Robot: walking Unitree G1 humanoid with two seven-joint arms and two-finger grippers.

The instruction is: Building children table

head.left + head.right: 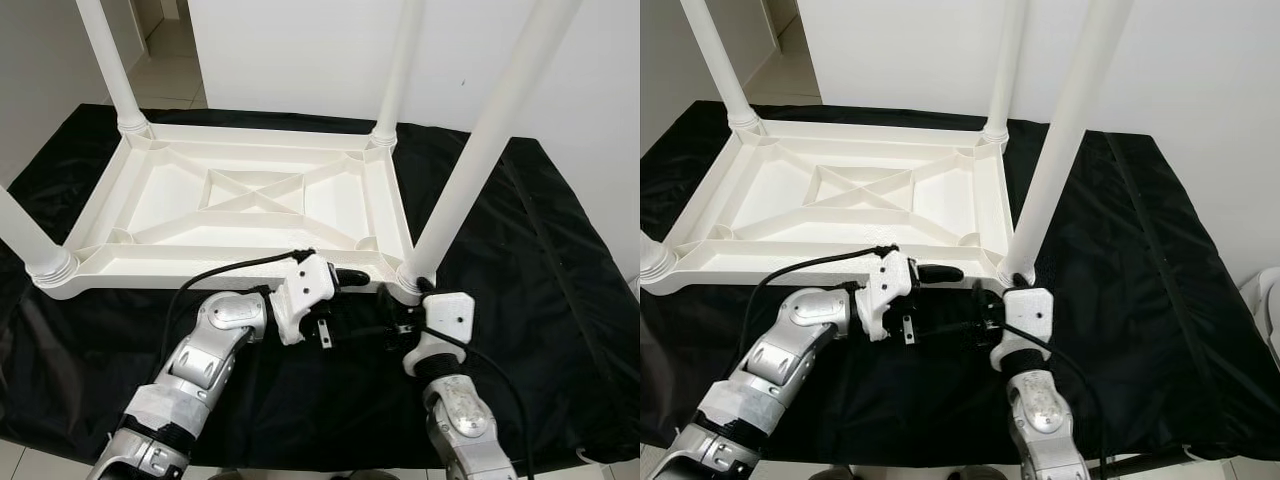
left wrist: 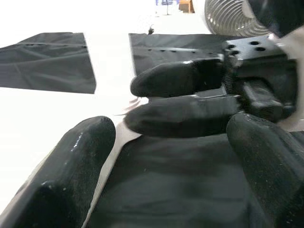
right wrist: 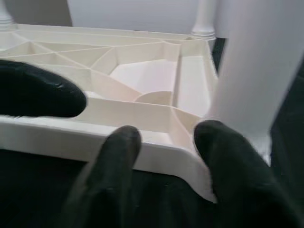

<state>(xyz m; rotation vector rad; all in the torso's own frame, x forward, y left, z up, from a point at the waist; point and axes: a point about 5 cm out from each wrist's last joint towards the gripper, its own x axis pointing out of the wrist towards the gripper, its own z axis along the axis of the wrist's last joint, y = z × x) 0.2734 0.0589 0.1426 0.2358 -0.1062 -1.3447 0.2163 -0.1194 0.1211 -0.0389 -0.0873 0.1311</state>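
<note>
Two silver arms reach out low in front of the robot, over a black cloth [image 1: 560, 300] spread on a worktable. On it lies the white plastic children table [image 1: 250, 195], turned upside down so its legs point up. That way the legs can be pushed into the corner holes from above. All four legs look to be in place.

On the left, the near left leg [image 1: 25, 235] stands in its corner, and the far left leg [image 1: 110, 60] rises behind it. The left arm bends at the elbow and points to the right along the near edge of the table. The left gripper [image 1: 345, 300] sits just beside that edge. Its fingers [image 2: 80, 161] are spread apart and hold nothing. One finger lies on the rim, probably to keep the table from sliding.

Further right, the far right leg [image 1: 400, 60] stands at the back corner. The near right leg [image 1: 490, 130] leans a little toward the camera. The right arm comes straight up from below, with its wrist turned left. The right gripper [image 1: 400, 325] points at the corner under this leg. Its fingers [image 3: 228, 156] are apart and empty, close to the rim, and very near the left gripper's fingers.
</note>
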